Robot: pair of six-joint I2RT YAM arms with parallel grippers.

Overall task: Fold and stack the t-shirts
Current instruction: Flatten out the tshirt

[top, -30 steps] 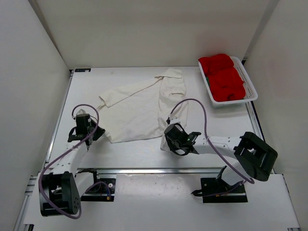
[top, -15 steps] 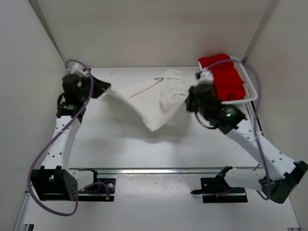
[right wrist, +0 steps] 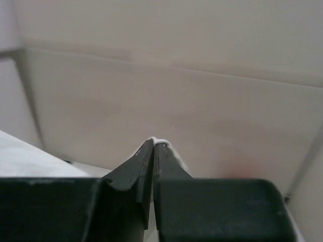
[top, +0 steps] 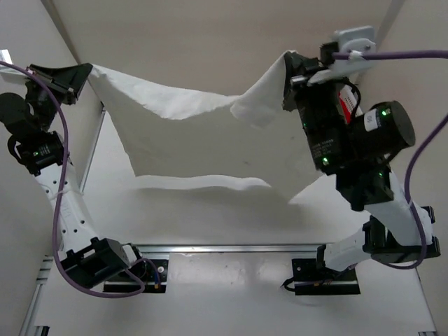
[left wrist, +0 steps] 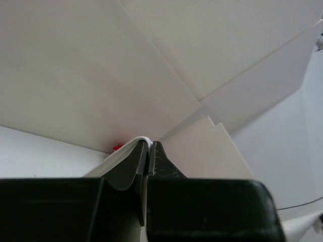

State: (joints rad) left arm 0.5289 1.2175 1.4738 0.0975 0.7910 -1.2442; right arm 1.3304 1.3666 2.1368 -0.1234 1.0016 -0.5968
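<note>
1. The cream-white t-shirt [top: 203, 133] hangs in the air above the table [top: 210, 220], stretched like a sheet between the two arms and touching the table nowhere that can be seen.
2. The left fingers [top: 78, 75] are clenched on the shirt's upper left corner, high up near the left wall [top: 28, 28]. In the left wrist view the two fingers [left wrist: 142, 154] are pressed together with a thin white edge of cloth sticking out at their tips.
3. The right fingers [top: 290, 78] are clenched on the shirt's upper right corner, about level with the left ones. In the right wrist view they [right wrist: 147, 154] are likewise pinched together, with a sliver of white cloth showing just past the tips.
4. The shirt's top edge sags in a shallow curve between the two grips, and a bunched fold of cloth sits just left of the right grip.
5. The bottom edge hangs loose and uneven, lower at the right end than at the left, and it casts a soft shadow on the table beneath.
6. The left arm [top: 59, 189] stands steeply up along the left side; the right arm [top: 357, 154] rears up on the right and fills much of that part of the overhead view.
7. A purple cable [top: 63, 140] loops along the left arm.
</note>
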